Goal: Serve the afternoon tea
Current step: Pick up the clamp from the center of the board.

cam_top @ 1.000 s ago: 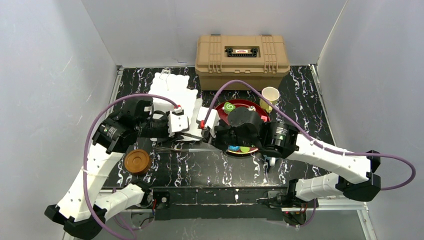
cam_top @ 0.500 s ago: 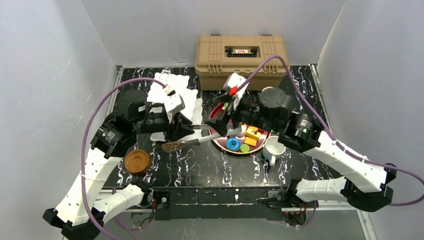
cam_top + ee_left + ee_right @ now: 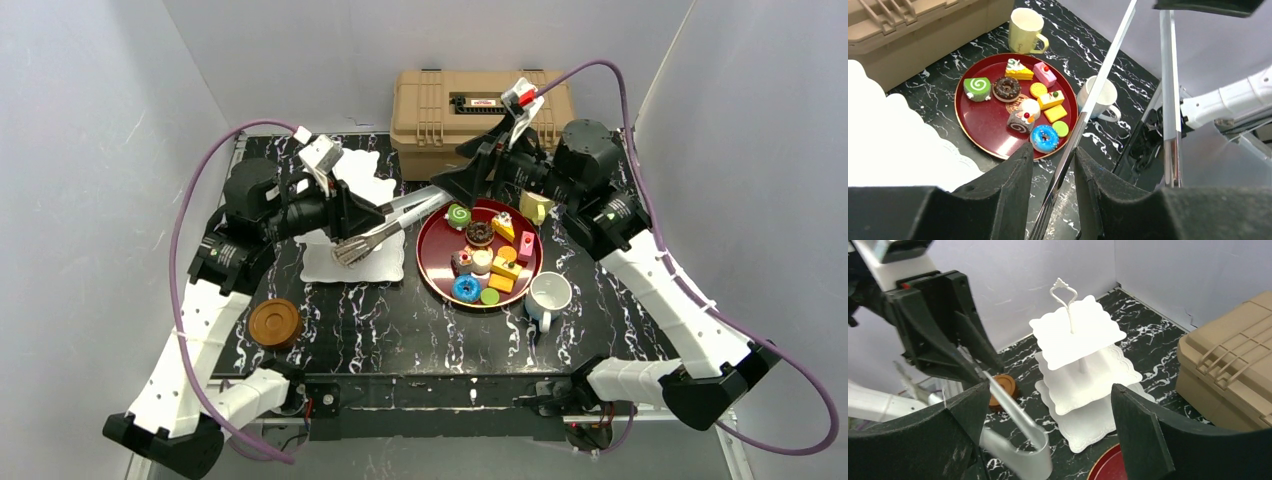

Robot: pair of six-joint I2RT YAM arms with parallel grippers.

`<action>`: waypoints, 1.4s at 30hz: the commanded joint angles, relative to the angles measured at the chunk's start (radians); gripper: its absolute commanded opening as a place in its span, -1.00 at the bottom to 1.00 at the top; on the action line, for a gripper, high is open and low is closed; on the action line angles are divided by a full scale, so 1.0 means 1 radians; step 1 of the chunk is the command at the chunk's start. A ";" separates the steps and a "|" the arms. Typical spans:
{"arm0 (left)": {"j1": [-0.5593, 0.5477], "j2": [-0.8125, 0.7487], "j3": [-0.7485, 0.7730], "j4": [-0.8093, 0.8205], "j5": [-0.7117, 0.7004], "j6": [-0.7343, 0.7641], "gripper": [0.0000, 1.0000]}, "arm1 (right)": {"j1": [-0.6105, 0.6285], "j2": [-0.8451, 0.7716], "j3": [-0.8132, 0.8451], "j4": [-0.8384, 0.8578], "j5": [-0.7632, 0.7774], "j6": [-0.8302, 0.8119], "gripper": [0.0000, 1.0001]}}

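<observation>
Brown coasters (image 3: 275,322) sit near the worktop's (image 3: 400,330) near-left corner. By the far-left white stand (image 3: 1075,335), the left tool (image 3: 1053,152) pinches one blade of silver tongs (image 3: 1096,87). Pastries (image 3: 482,258) fill the central red tray (image 3: 437,262). The right tool (image 3: 1048,390) gapes wide, clamping nothing. A white mug (image 3: 548,294) stands just right of the tray.

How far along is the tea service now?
Nothing is served yet: the stand is bare, and the pastries lie on the red tray. In hand: the left gripper grips the tongs; the right gripper is open. Left: pastries to the stand, the cream mug and the white mug onto the coasters.
</observation>
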 commanded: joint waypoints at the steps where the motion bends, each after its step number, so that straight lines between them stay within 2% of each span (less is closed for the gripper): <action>1: 0.027 0.031 0.044 0.077 0.034 -0.082 -1.00 | -0.061 -0.010 -0.064 0.174 -0.163 0.148 0.97; 3: 0.031 0.038 0.045 0.081 0.039 -0.090 -1.00 | -0.069 -0.021 -0.112 0.235 -0.162 0.171 0.97; 10: 0.038 0.044 0.032 0.100 0.062 -0.118 -1.00 | -0.069 -0.047 -0.188 0.259 -0.137 0.187 0.97; 14: 0.039 0.053 0.043 0.112 0.079 -0.138 -1.00 | -0.069 -0.057 -0.212 0.252 -0.180 0.193 0.97; 20: 0.039 0.052 0.048 0.124 0.093 -0.165 -1.00 | -0.069 -0.062 -0.278 0.379 -0.266 0.277 0.97; 24: 0.039 0.048 0.047 0.123 0.087 -0.165 -1.00 | -0.069 -0.079 -0.279 0.397 -0.283 0.284 0.97; 27: 0.039 0.046 0.036 0.121 0.098 -0.159 -1.00 | -0.070 -0.075 -0.210 0.349 -0.279 0.261 0.97; 34: 0.039 0.024 0.032 0.136 0.119 -0.181 -1.00 | -0.108 -0.058 -0.030 0.278 -0.180 0.247 0.97; 42: 0.070 0.037 0.110 0.229 0.131 -0.314 -1.00 | -0.130 -0.229 -0.171 0.234 0.070 0.262 0.97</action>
